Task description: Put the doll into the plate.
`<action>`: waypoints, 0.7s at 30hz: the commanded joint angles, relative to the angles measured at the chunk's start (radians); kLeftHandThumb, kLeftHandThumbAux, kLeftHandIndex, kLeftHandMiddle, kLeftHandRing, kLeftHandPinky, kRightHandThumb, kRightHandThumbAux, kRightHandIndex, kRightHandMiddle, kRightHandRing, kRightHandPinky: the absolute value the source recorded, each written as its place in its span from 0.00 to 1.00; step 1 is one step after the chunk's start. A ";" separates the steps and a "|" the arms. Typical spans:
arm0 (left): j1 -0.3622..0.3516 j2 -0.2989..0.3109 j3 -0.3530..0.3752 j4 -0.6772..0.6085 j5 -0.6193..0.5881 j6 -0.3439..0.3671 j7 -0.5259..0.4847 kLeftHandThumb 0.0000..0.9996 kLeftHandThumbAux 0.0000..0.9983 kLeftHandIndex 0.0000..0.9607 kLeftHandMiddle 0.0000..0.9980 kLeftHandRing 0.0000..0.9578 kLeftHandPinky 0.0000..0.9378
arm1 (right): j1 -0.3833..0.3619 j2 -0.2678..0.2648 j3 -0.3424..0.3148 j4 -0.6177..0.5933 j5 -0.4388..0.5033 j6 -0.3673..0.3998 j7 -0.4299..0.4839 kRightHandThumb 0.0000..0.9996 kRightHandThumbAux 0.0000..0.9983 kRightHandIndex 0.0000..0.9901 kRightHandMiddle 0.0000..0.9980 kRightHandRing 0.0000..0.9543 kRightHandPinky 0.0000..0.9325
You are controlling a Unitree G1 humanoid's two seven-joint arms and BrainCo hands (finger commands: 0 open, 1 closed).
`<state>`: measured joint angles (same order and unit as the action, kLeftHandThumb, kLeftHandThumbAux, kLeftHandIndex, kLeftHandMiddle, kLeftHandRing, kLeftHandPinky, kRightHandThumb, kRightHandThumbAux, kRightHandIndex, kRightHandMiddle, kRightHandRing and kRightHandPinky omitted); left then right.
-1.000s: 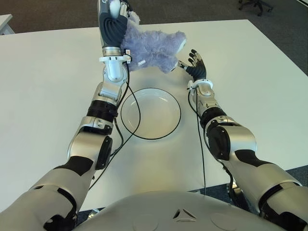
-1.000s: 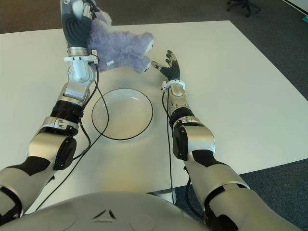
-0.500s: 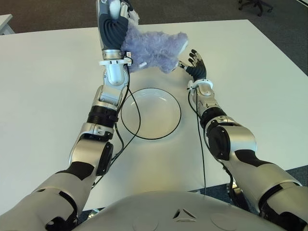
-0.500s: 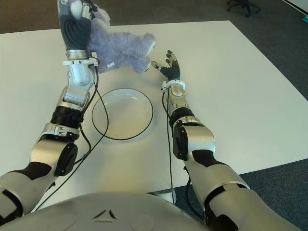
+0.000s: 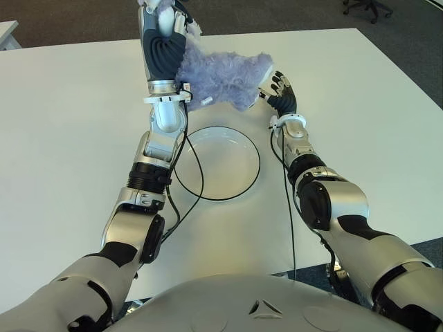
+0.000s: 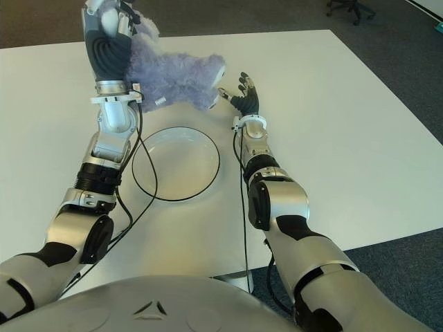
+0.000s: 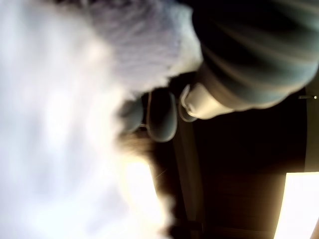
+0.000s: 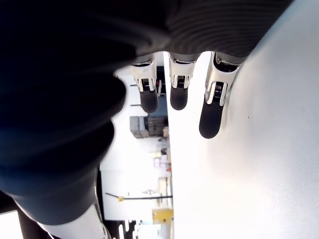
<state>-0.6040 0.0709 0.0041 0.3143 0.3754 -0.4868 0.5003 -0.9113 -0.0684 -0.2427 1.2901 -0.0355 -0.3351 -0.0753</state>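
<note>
The doll (image 5: 223, 76), a fluffy lavender plush, hangs in the air above the far part of the white table (image 5: 62, 138), gripped at one end by the left hand (image 5: 163, 38) and stretching out sideways toward the robot's right. It is clear of the tabletop and sits beyond the far rim of the plate (image 5: 217, 163), not over its middle.

Starting on the left, the left arm reaches up and forward from the shoulder, its forearm rising almost straight from just beside the plate's left rim. The left hand at the top is closed around the doll's fur; in the left wrist view the dark fingers (image 7: 162, 114) press into the pale plush (image 7: 60, 119), which fills most of that picture.

In the middle, the plate is a shallow, round white dish with a dark rim, lying flat on the table between the two forearms. Nothing is in it. A black cable runs down the left arm and curves across the plate's left edge.

On the right, the right hand (image 5: 282, 93) is just beyond the plate's far right side, near the doll's free end. Its fingers (image 8: 178, 94) are stretched out and relaxed, holding nothing, close above the table.
</note>
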 commanded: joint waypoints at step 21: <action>0.058 0.016 -0.020 -0.067 0.054 -0.035 -0.006 0.75 0.69 0.46 0.87 0.91 0.92 | 0.071 0.015 -0.002 0.053 0.003 0.054 0.000 0.20 0.86 0.05 0.00 0.00 0.00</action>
<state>-0.5623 0.0745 -0.0154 0.2681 0.4145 -0.5259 0.5000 -0.9113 -0.0674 -0.2435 1.2901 -0.0356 -0.3351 -0.0750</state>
